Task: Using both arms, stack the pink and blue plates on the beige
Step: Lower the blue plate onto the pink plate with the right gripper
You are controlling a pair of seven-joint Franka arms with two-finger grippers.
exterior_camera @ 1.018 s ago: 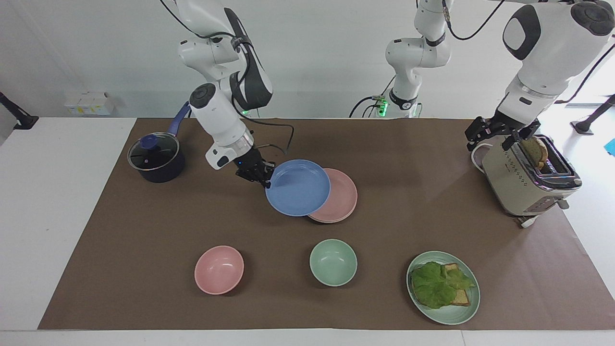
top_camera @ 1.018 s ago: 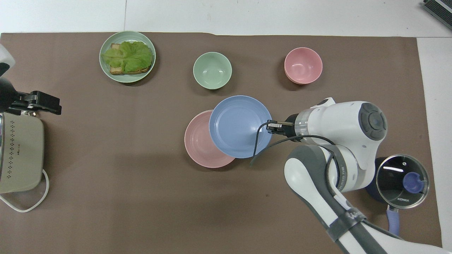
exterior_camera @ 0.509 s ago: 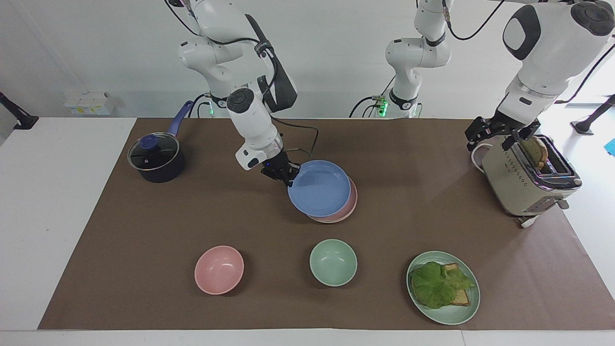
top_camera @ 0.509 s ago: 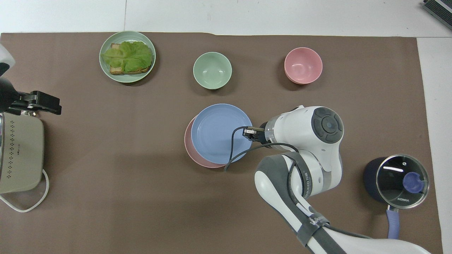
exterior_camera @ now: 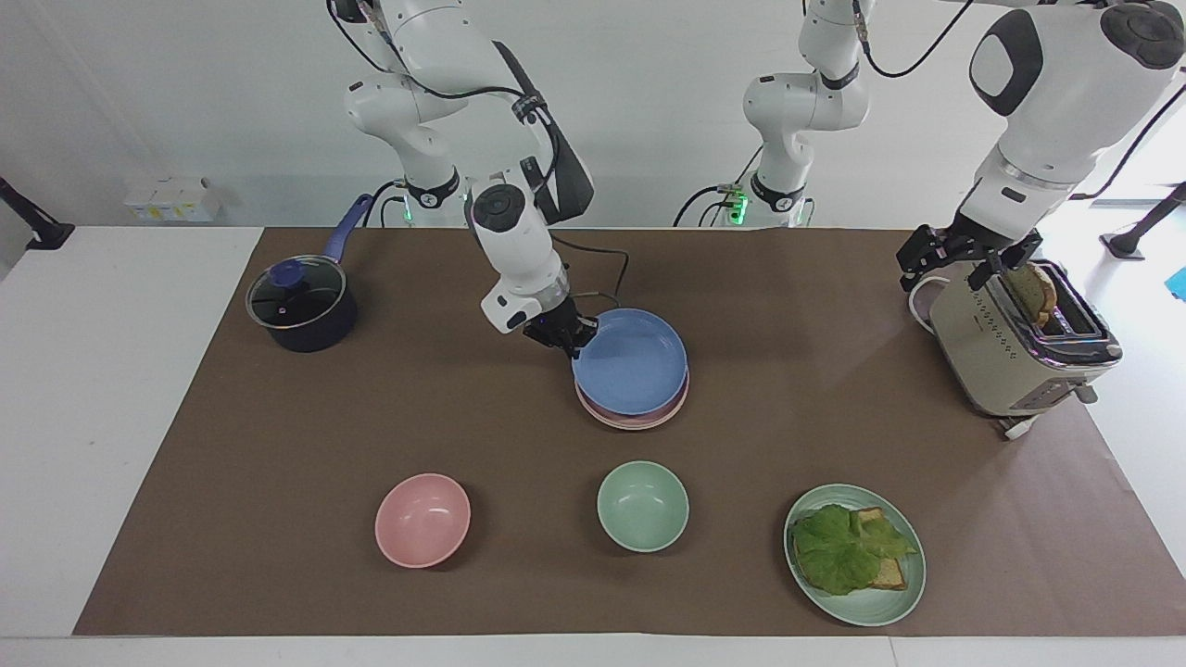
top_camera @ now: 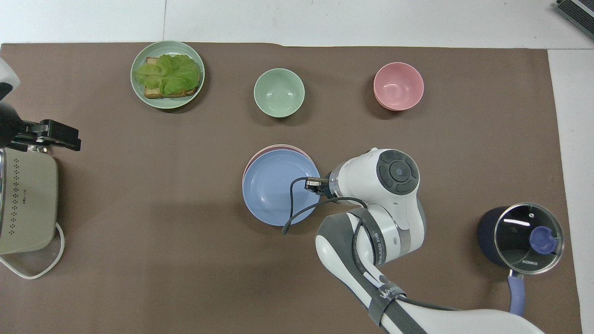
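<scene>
- Two arms work at a table covered by a brown mat (exterior_camera: 278, 445).
- The right gripper (exterior_camera: 562, 335) is clamped tight on the rim of the blue plate (exterior_camera: 630, 361), at the edge facing the lidded pot.
- That blue plate lies over the pink plate (exterior_camera: 639, 419) at mid-table, almost covering it; only a thin pink crescent shows. Whether the blue plate rests fully on it I cannot tell.
- A pale edge shows under the pink rim in the facing view; I cannot tell whether it is the beige plate.
- The left gripper (exterior_camera: 964, 257) waits above the toaster (exterior_camera: 1010, 357) at the left arm's end, jaws spread, holding nothing.
- Farther from the robots stand a pink bowl (exterior_camera: 422, 520), a green bowl (exterior_camera: 642, 506) and a green plate (exterior_camera: 889, 602) with lettuce and bread.
- A lidded pot (exterior_camera: 301, 306) sits toward the right arm's end.
</scene>
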